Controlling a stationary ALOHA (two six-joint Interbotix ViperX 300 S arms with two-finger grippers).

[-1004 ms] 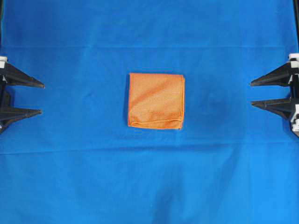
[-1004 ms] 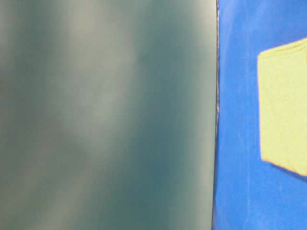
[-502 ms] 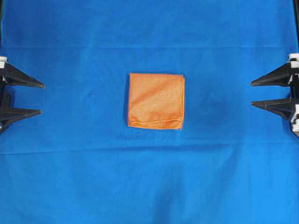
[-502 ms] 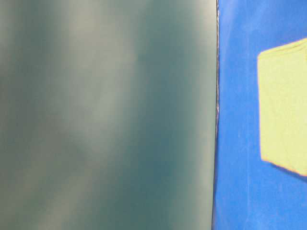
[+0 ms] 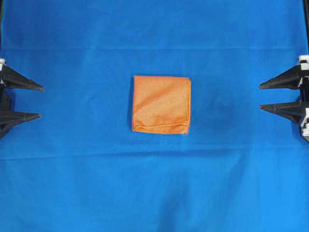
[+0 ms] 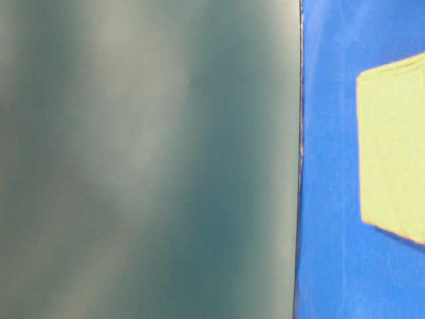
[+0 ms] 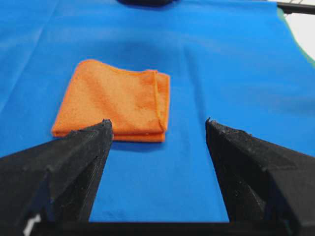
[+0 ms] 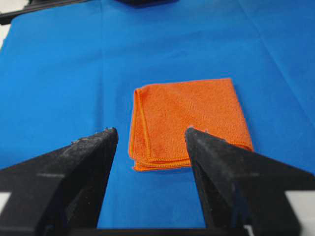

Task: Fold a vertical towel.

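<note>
The orange towel (image 5: pixel 161 104) lies doubled into a rough square in the middle of the blue cloth, layered edges along its near side. It also shows in the left wrist view, towel (image 7: pixel 115 102), in the right wrist view, towel (image 8: pixel 188 120), and washed out pale as the towel (image 6: pixel 393 176) in the table-level view. My left gripper (image 5: pixel 40 102) stands open at the left edge, well apart from the towel, nothing between its fingers (image 7: pixel 74 162). My right gripper (image 5: pixel 260 96) stands open at the right edge, also apart and empty, fingers (image 8: pixel 231 167) spread.
The large blue cloth (image 5: pixel 154 183) covers the whole work surface, with faint creases running across. In the table-level view a blurred grey-green surface (image 6: pixel 146 159) fills the left two thirds and hides everything behind it.
The left gripper has drawn back slightly toward the left edge. The towel and the right gripper have not moved.
</note>
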